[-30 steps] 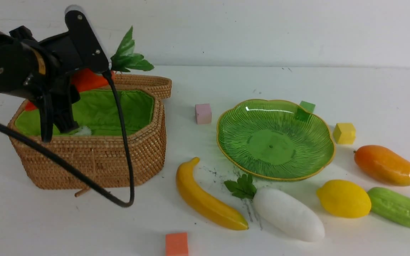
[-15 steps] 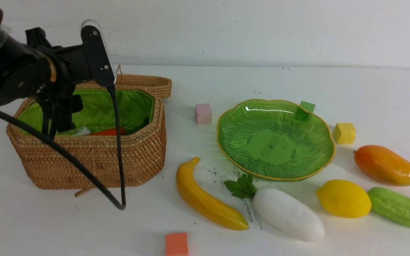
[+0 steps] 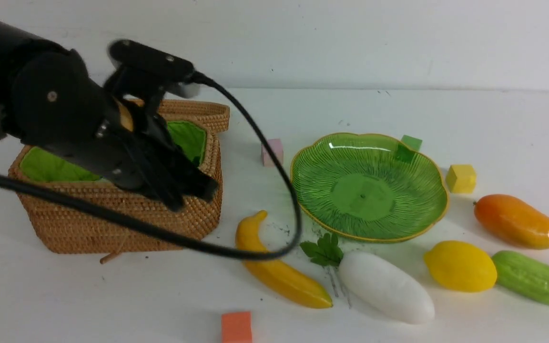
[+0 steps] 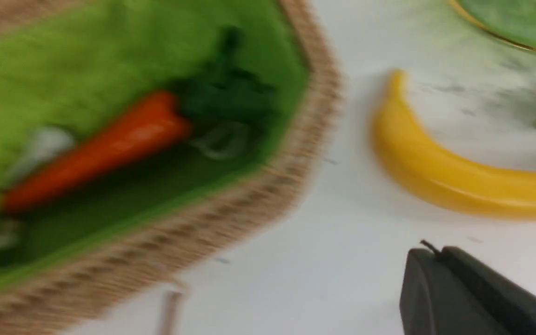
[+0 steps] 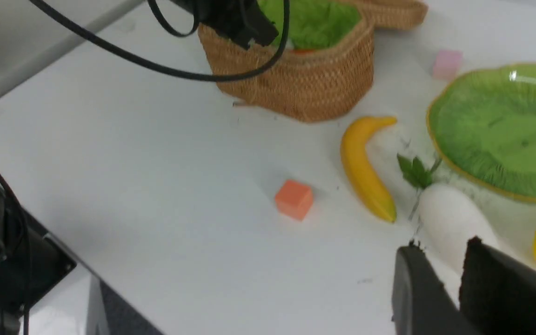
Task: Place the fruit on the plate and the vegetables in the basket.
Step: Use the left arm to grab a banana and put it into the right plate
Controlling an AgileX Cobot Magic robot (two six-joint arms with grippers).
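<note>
Carrot (image 4: 96, 149) is in the basket (image 3: 127, 219) by the tabletop's left edge, left hand (image 3: 193, 195) hovering empty and spread; next, I'd guess, grip the banana (image 3: 274, 271) across its middle.

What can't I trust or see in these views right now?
Carrot: motion-blurred in left wrist view; left arm hides it in front.
Left pincer: dark blur in front view, jaw gap unreadable.
Right pincer: cut by right wrist view's edge.
Gourd: cut by front view's edge.
</note>
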